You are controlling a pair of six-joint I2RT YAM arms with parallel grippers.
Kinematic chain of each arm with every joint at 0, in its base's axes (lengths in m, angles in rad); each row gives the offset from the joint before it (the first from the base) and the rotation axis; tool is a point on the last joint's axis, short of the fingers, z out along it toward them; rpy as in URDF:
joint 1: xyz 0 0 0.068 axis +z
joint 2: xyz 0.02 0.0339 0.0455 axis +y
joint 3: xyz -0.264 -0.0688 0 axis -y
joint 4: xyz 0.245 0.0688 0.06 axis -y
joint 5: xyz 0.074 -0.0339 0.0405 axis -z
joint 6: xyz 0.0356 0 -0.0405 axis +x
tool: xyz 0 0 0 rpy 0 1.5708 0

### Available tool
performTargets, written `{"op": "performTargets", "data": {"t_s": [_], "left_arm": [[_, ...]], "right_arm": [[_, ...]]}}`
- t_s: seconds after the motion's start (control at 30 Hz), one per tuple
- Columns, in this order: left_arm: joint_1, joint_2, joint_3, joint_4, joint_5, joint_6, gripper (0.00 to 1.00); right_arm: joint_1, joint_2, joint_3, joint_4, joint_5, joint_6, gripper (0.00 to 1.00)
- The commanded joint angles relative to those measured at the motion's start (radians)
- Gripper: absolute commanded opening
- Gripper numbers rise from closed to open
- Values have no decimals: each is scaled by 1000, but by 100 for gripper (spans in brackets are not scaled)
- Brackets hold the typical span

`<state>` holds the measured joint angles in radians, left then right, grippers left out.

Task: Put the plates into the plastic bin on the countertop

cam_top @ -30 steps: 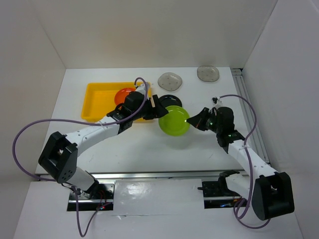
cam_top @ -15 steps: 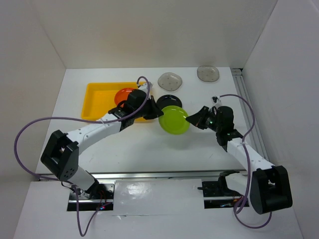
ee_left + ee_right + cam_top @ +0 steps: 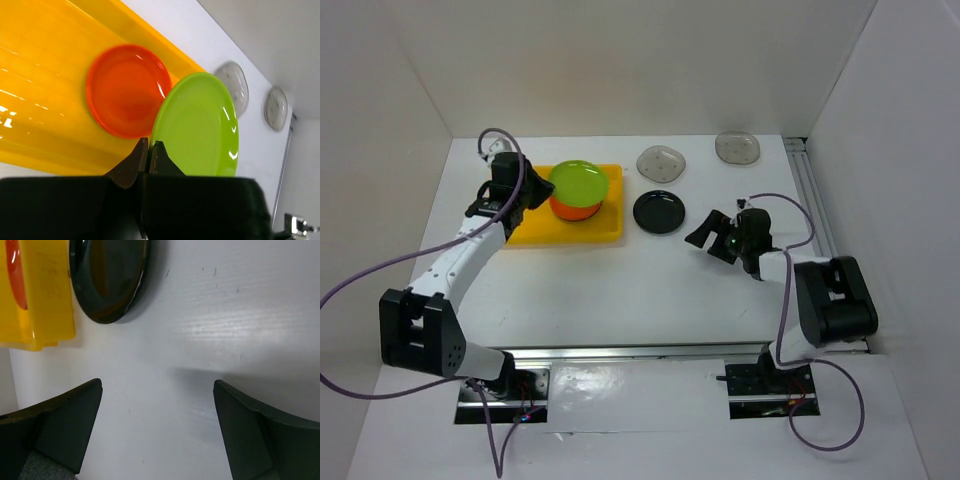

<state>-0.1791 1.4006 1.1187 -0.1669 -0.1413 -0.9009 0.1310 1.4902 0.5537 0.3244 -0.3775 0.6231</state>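
My left gripper (image 3: 148, 145) is shut on the near rim of the lime-green plate (image 3: 197, 125). It holds that plate (image 3: 578, 182) tilted over the orange plate (image 3: 570, 206), which lies in the yellow plastic bin (image 3: 520, 236). In the left wrist view the orange plate (image 3: 127, 90) rests on the bin's floor (image 3: 40, 100). The black plate (image 3: 660, 211) lies on the white countertop (image 3: 620, 290) just right of the bin. My right gripper (image 3: 705, 237) stands open and empty right of the black plate. In the right wrist view it (image 3: 157, 385) has the black plate (image 3: 110, 275) ahead of it.
Two grey rounded-square plates (image 3: 661, 161) (image 3: 737, 147) lie near the back wall. White walls close in the left, back and right sides. A metal rail (image 3: 810, 190) runs along the right edge. The left arm's purple cable (image 3: 380, 270) loops over the left side.
The green plate went from the right gripper to the left, which shut on it and swung it left over the bin. The right gripper opened and sank toward the countertop.
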Motion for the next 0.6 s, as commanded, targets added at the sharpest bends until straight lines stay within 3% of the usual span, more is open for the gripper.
{"op": "performTargets", "data": {"t_s": [0.0,0.17,0.37,0.5,0.57], "left_arm": [[99,55,38,0,0,-50,0],[190,207,87,35,95,-12,0],[208,351,132,37,151,2,0],[187,390,164,17,160,36,18],[178,406,179,-2,145,36,38]], "right_arm": [[-4,137,98,176,-67,-22,98],[-4,307,255,176,-61,-11,97],[5,481,417,104,-49,-20,94],[15,559,469,71,-38,-29,88],[15,584,483,59,-17,-29,87]]}}
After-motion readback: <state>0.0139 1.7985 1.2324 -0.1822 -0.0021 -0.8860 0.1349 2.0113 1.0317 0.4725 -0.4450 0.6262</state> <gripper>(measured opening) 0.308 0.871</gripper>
